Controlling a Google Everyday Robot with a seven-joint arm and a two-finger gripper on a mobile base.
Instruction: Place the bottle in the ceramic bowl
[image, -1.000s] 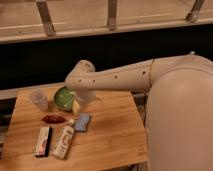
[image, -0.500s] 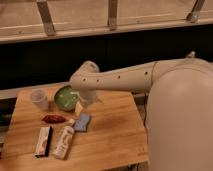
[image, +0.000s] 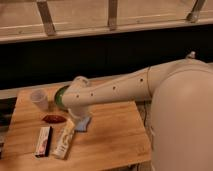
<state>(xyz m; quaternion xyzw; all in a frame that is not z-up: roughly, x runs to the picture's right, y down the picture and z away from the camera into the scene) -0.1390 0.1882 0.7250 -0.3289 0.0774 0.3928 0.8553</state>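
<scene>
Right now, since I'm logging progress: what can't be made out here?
Camera view:
- gripper, beside the ceramic bowl: mostly covered by the arm.
- ceramic bowl: the arm hides its inside and right half.
- bottle, lying on the table: label cannot be read.

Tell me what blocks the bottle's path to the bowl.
Only the claw itself, which hangs between the bottle and the bowl. A small red item lies beside that path, not in it.
</scene>
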